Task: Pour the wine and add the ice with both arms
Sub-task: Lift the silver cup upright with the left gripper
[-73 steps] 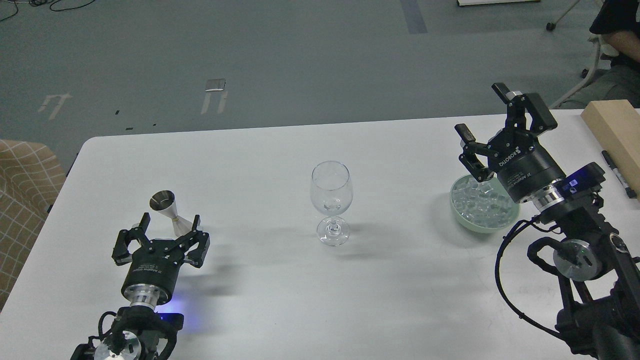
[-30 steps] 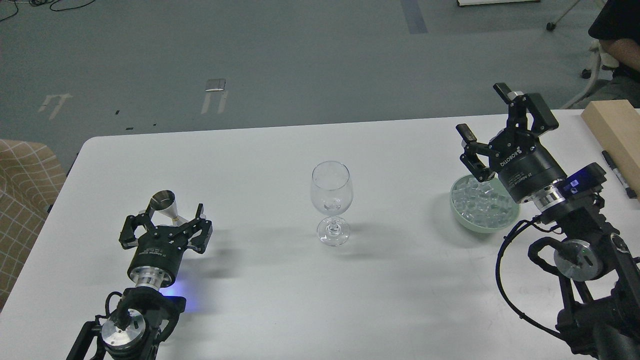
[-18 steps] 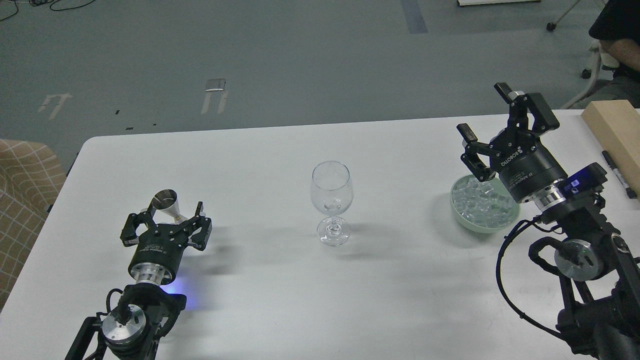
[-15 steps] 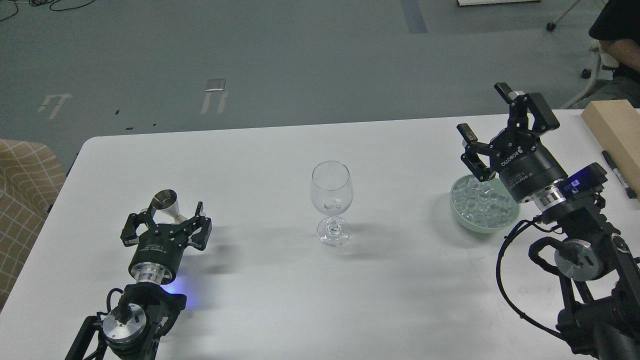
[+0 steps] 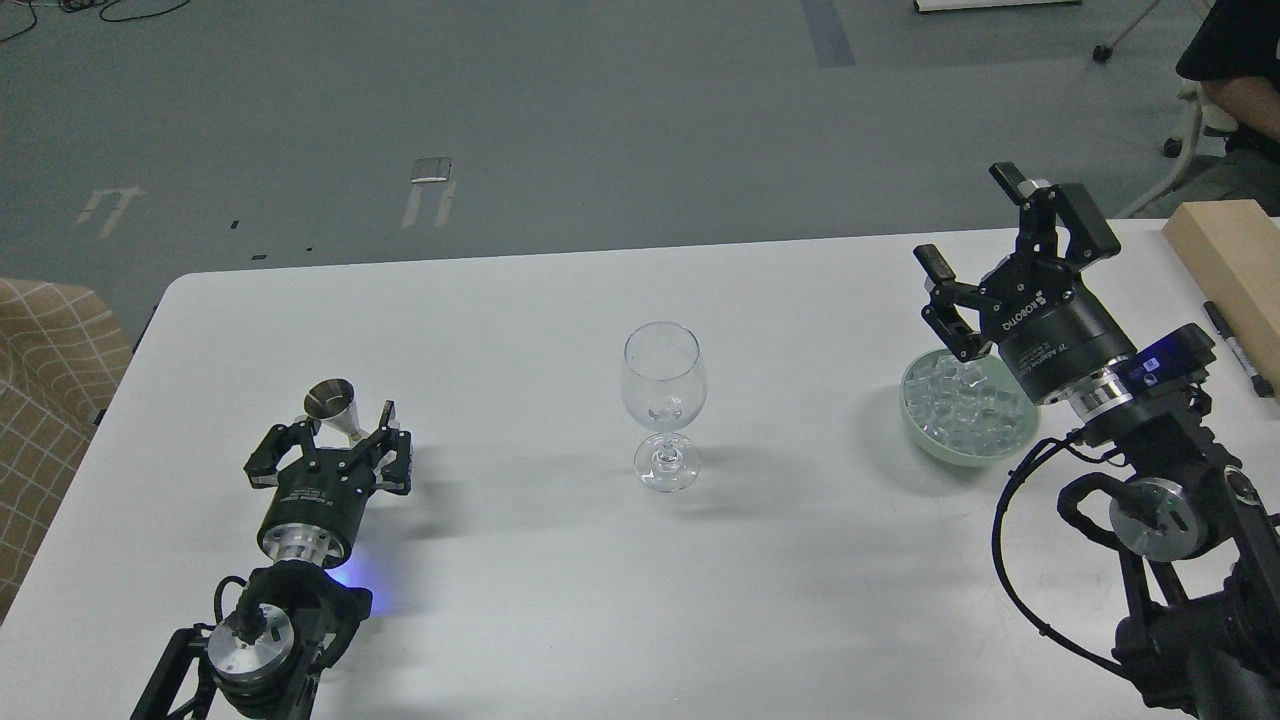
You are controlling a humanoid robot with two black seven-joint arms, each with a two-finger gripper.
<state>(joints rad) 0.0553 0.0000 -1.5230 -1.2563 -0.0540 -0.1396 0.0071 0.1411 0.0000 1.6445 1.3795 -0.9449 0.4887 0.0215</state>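
Left gripper (image 5: pixel 335 447) partly closed, fingers flanking the small steel jigger (image 5: pixel 333 409) without visibly touching it; apparently lined up for a grasp at the narrow waist, where a cone-shaped measure is easiest to pinch. Jigger upright on the white table (image 5: pixel 520 600), mouth up, presumably holding the wine, though contents too small to tell. Left arm low along the near-left table edge, wrist nearly level, suiting a side-on pinch.

Right gripper (image 5: pixel 990 260) spread, empty, raised above the far rim of the pale green bowl (image 5: pixel 918 425); parked there probably to drop straight onto the ice (image 5: pixel 965 408), a heap of clear cubes filling the bowl. No cube between the fingers.

Further out, wine glass (image 5: pixel 662 385) upright at table centre, between the two arms and well apart from both, reachable from either side; it looks empty. At far right, a wooden block (image 5: pixel 1225 255) and a marker (image 5: pixel 1236 345), clear of the work.
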